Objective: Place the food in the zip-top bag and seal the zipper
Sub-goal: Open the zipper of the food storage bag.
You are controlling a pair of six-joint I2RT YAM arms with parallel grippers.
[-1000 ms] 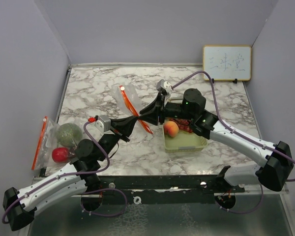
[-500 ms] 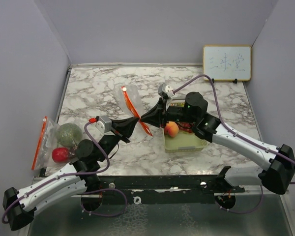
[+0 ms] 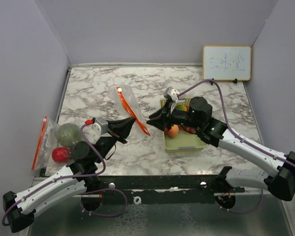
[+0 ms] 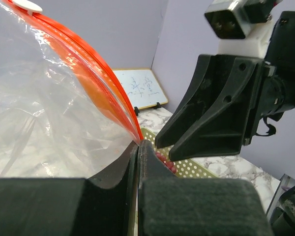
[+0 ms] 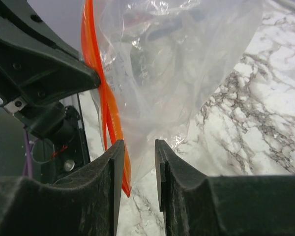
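A clear zip-top bag (image 3: 124, 98) with an orange zipper hangs above the marble table. My left gripper (image 3: 132, 121) is shut on its lower zipper end, as the left wrist view (image 4: 139, 143) shows up close. My right gripper (image 3: 151, 121) is open, just right of that end; in the right wrist view (image 5: 139, 147) the orange zipper (image 5: 107, 110) lies against its left finger and the bag's plastic (image 5: 187, 59) is behind the gap. An orange-peach fruit (image 3: 173, 131), a green fruit (image 3: 181, 107) and small red fruit sit in the pale green tray (image 3: 187, 143). The bag in my gripper looks empty.
A second zip-top bag (image 3: 42, 140) at the table's left edge holds a netted melon (image 3: 69, 133) and a red fruit (image 3: 60, 154). A whiteboard (image 3: 226, 63) leans at the back right. Grey walls close in the left, back and right.
My right gripper has drawn back slightly right from the zipper end where both grippers met. My left gripper has shifted slightly left and back with the bag.
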